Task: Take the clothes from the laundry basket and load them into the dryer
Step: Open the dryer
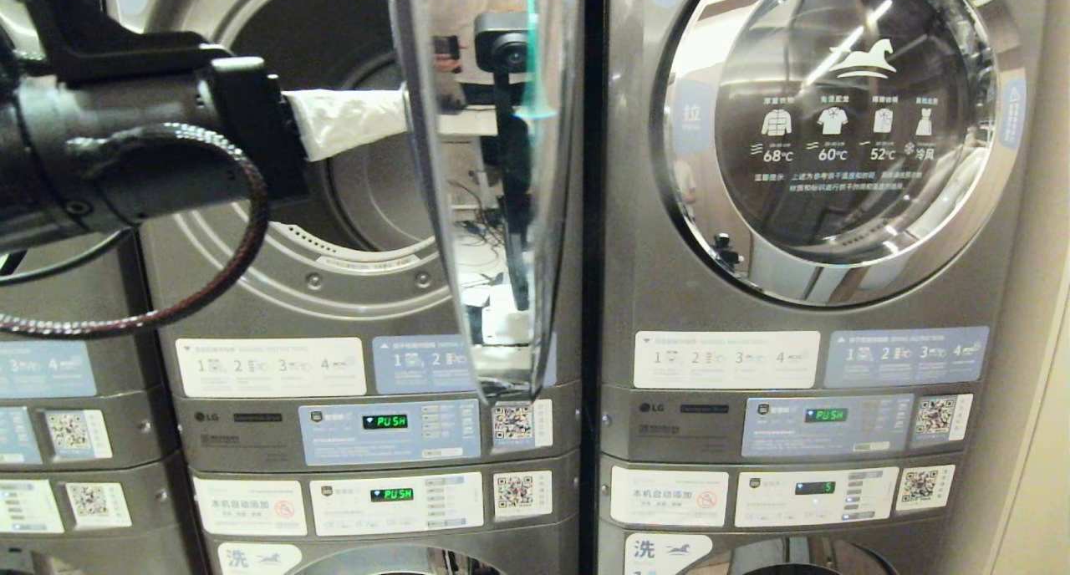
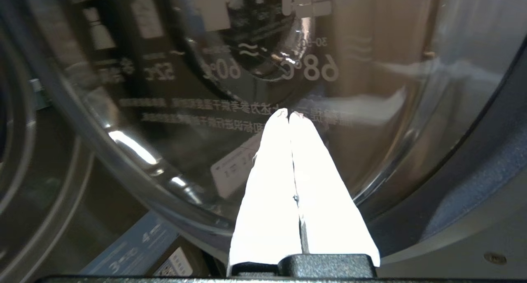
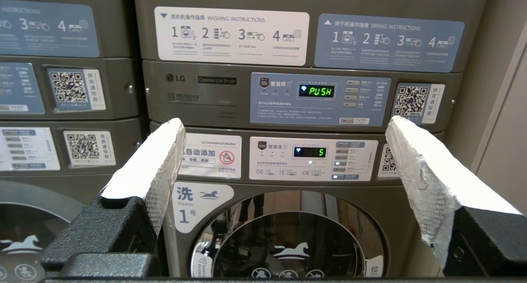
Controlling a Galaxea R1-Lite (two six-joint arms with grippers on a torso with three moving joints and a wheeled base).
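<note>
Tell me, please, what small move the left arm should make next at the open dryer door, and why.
Probably push the dryer door further open with the left gripper. Its white fingers are pressed together and hold no clothing, the tips sit close to the door glass, and the drum opening looks empty. No laundry basket is in view, and the clothes are still to be fetched.

Two stacked laundry units are being seen side by side. On the left, the dryer [image 1: 334, 182] is standing with its door [image 1: 493, 182] swung out edge-on between the drum opening [image 1: 334, 82] and the right-hand dryer [image 1: 827, 224], whose door is shut. The left gripper [image 1: 393, 119] is being held level in front of the drum opening, just beside the open door's inner face. Below each dryer, a control panel [image 1: 389, 431] is placed, and a washer [image 3: 288, 217] under that. The right gripper [image 3: 284, 151] is being held lower, before the right washer.
</note>
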